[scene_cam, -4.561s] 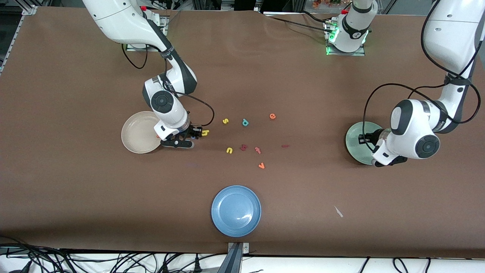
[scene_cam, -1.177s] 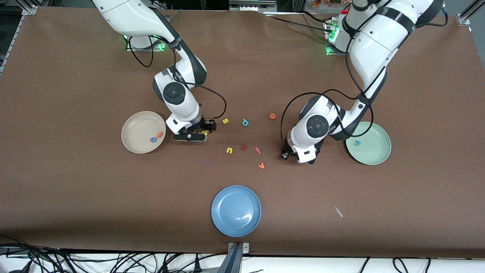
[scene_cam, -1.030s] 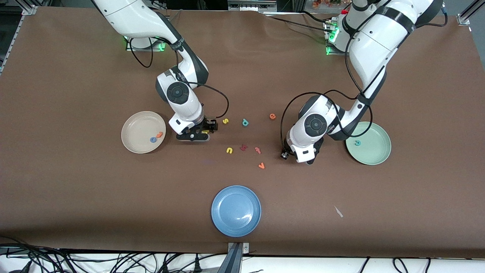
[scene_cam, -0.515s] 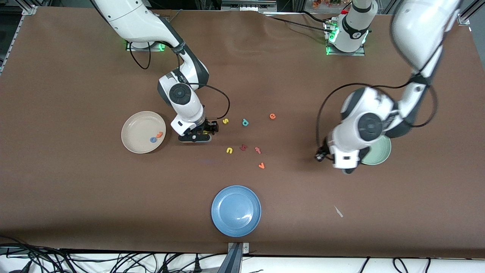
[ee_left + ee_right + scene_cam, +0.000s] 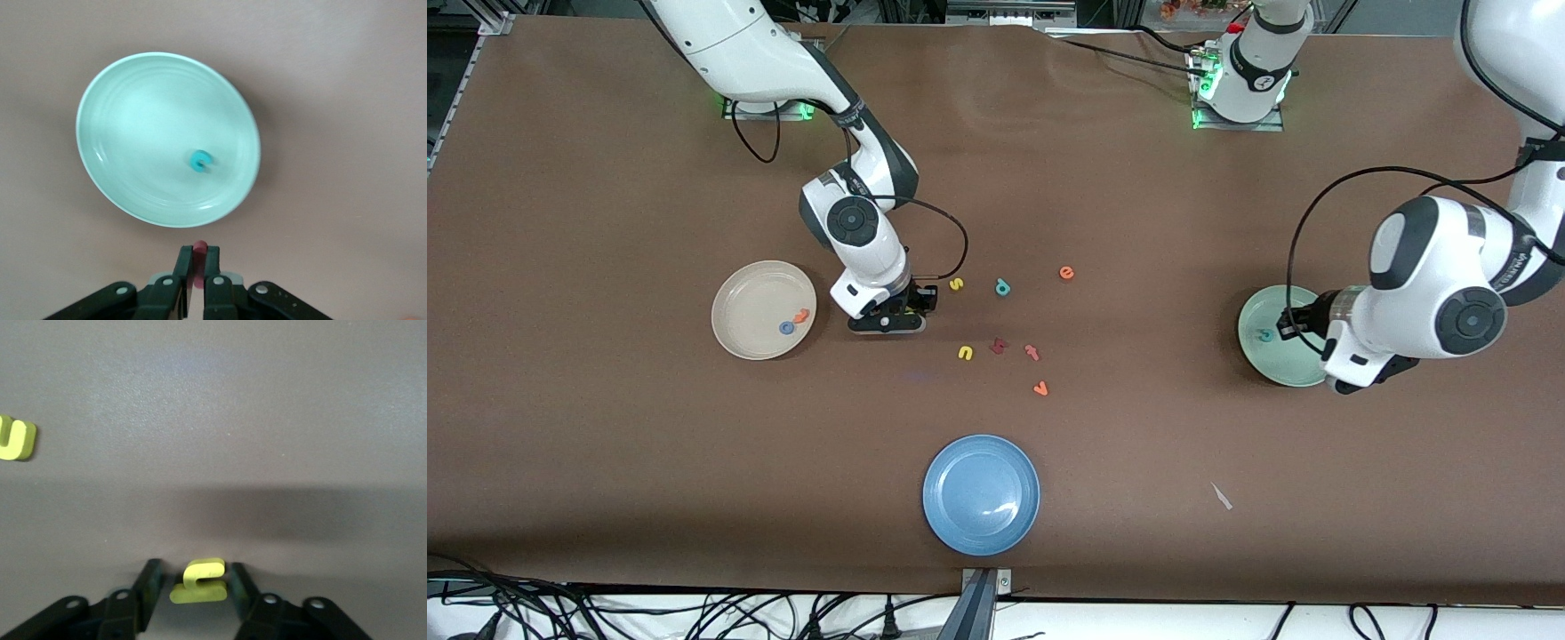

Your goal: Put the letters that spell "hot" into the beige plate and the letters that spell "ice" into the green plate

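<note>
The beige plate (image 5: 729, 286) holds the blue o (image 5: 786, 327) and the orange t (image 5: 802, 315). Beside it, my right gripper (image 5: 891, 320) (image 5: 194, 573) is down at the table, open, its fingers narrowly flanking the yellow h (image 5: 200, 582). The green plate (image 5: 1249, 318) (image 5: 107, 180) holds the teal c (image 5: 1264, 335) (image 5: 200, 161). My left gripper (image 5: 1374, 373) (image 5: 199, 252) hangs just off that plate's rim, shut on the dark red i (image 5: 199, 247). The orange e (image 5: 1066, 273) lies mid-table.
Loose letters lie mid-table: yellow s (image 5: 957, 284), teal d (image 5: 1002, 287), yellow u (image 5: 965, 353) (image 5: 15, 439), a dark red angular letter (image 5: 999, 345), a salmon letter (image 5: 1032, 352), an orange v (image 5: 1040, 388). The blue plate (image 5: 981, 494) sits nearest the front camera, with a paper scrap (image 5: 1221, 496) nearby.
My left arm has swung from mid-table to the green plate, carrying the dark red i. The right gripper's fingers have drawn in around the yellow h.
</note>
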Available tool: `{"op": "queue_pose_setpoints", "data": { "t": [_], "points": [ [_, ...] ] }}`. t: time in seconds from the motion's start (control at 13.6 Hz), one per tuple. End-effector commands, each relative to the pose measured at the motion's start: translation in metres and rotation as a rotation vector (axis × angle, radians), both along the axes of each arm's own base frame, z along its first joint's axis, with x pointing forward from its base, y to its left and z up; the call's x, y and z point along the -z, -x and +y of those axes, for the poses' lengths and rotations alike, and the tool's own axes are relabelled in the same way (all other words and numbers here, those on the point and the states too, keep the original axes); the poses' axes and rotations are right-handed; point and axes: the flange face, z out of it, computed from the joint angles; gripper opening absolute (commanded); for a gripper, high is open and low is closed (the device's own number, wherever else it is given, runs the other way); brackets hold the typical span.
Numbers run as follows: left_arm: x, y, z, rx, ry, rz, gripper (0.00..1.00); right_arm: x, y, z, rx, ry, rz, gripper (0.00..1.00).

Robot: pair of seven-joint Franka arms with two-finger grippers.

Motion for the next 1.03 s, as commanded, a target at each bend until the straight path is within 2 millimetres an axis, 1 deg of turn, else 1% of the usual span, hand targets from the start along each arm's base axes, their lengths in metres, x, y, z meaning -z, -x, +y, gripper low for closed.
{"op": "queue_pose_setpoints", "data": {
  "t": [0.0,0.07,0.22,0.29,0.37,0.44,0.51,0.59,0.66,0.74,0.88,0.96],
  "points": [
    [0.016,0.005,0.005,0.037,0.041,0.022,0.00,0.007,0.005,0.001,-0.003,0.007,0.001,0.30],
    [0.026,0.008,0.006,0.045,0.052,0.029,0.00,0.006,0.005,0.002,-0.007,0.008,-0.001,0.25],
    [0.043,0.012,0.012,0.050,0.066,0.035,0.00,0.001,0.004,0.001,-0.014,0.009,-0.004,0.24],
    [0.048,0.012,0.013,0.050,0.073,0.033,0.00,-0.007,0.001,0.000,-0.031,0.006,-0.015,0.24],
    [0.055,0.014,0.013,0.050,0.077,0.043,0.00,-0.018,-0.003,-0.006,-0.048,0.017,-0.013,0.24],
    [0.058,0.013,0.012,0.049,0.080,0.040,0.00,-0.030,-0.010,-0.017,-0.065,0.039,0.006,0.24],
    [0.060,0.013,0.013,0.049,0.082,0.037,0.00,-0.042,-0.018,-0.033,-0.080,0.052,0.016,0.24],
    [0.067,0.015,0.014,0.046,0.088,0.046,0.00,-0.056,-0.026,-0.050,-0.101,0.064,0.022,0.24],
    [0.070,0.015,0.017,0.039,0.090,0.044,0.00,-0.071,-0.033,-0.068,-0.126,0.080,0.041,0.24],
    [0.074,0.014,0.016,0.039,0.096,0.038,0.00,-0.084,-0.039,-0.088,-0.159,0.097,0.061,0.24],
    [0.079,0.013,0.016,0.036,0.101,0.038,0.00,-0.104,-0.050,-0.133,-0.215,0.122,0.091,0.24],
    [0.083,0.014,0.014,0.038,0.103,0.038,0.00,-0.110,-0.053,-0.157,-0.237,0.132,0.104,0.24]
  ]
}}
